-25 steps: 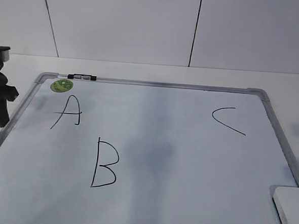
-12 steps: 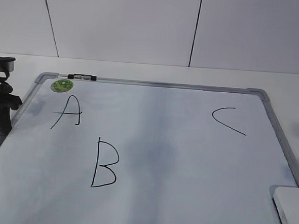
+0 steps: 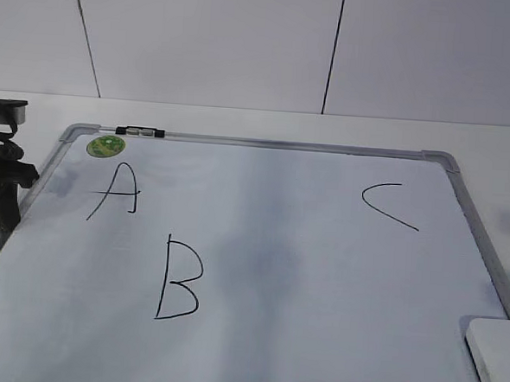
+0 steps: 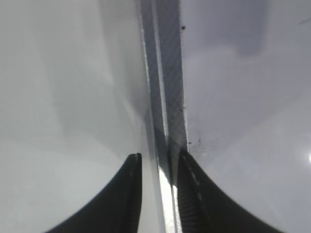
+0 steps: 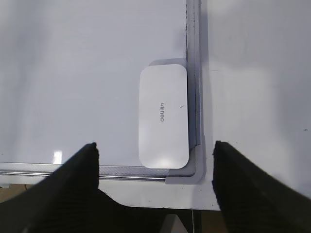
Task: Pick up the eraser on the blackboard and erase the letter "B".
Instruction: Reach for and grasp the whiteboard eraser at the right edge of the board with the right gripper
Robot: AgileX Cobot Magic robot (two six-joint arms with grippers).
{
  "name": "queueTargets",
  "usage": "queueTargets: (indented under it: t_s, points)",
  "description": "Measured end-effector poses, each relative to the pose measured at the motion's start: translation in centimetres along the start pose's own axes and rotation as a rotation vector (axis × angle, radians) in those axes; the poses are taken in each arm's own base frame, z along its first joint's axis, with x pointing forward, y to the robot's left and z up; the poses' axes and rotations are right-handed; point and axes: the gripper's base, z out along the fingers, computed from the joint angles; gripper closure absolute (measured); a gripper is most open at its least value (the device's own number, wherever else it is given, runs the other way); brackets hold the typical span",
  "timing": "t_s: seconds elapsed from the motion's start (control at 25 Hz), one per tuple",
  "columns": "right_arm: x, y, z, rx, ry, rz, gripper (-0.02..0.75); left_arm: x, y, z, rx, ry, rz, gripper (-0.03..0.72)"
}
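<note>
The blackboard (image 3: 275, 144) is a white board with a grey frame, lying flat on the table. The letter "B" (image 3: 179, 278) is drawn left of its middle, below the "A" (image 3: 116, 191). The "C" (image 3: 388, 203) is at the right. The eraser (image 3: 496, 362), a white block, lies in the board's near right corner. My right gripper (image 5: 155, 145) is open above the eraser (image 5: 163, 116), near its closer end, and is out of the exterior view. My left gripper (image 3: 2, 214) is at the board's left edge. Its fingers (image 4: 159, 158) are narrowly open astride the frame (image 4: 167, 73).
A round green sticker (image 3: 105, 145) and a small black clip (image 3: 140, 132) sit at the board's far left corner. The white table (image 3: 500, 141) extends around the board, with a white wall behind. The table's front edge runs just beyond the board's corner (image 5: 194, 174).
My left gripper has shifted slightly toward the board's left edge over the last second and now holds still. The eraser, the board and the letters have not moved.
</note>
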Motion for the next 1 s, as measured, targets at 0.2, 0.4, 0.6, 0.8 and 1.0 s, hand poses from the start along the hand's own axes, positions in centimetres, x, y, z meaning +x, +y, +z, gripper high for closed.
queueTargets:
  t_s: [0.2, 0.4, 0.6, 0.8, 1.0]
  points:
    - [0.0, 0.0, 0.0, 0.0, 0.0, 0.0, 0.164, 0.0, -0.1, 0.0, 0.011, 0.004, -0.012, 0.655]
    - [0.0, 0.0, 0.0, 0.0, 0.0, 0.002, 0.164, 0.0, -0.1, 0.0, 0.019, 0.003, -0.033, 0.666]
    - [-0.4, 0.0, 0.5, 0.001, 0.031, 0.053, 0.122, 0.0, 0.0, 0.0, 0.019, 0.002, -0.039, 0.666]
    - [-1.7, 0.0, 2.5, 0.006, 0.145, 0.067, 0.062, 0.0, 0.0, 0.0, 0.019, 0.002, -0.039, 0.666]
    - [-3.2, -0.2, 5.7, 0.022, 0.304, 0.067, 0.057, 0.0, 0.0, 0.0, 0.019, 0.002, -0.039, 0.666]
